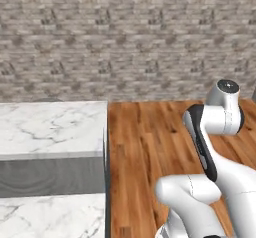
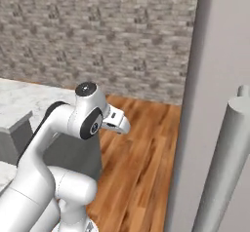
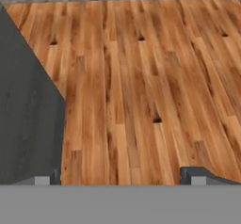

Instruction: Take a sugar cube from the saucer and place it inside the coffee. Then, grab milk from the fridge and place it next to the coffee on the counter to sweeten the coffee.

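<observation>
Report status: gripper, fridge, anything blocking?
Gripper open, empty, over wood floor. Fridge close at right, handle untouched. Counter at left. Nothing blocking.

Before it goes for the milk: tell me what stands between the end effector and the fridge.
Nothing visible does. The hand view shows the open end effector over bare wooden floor, with a dark cabinet side at its left edge. In the right base view, the fridge and its bar handle stand right of the arm, across open floor.
</observation>
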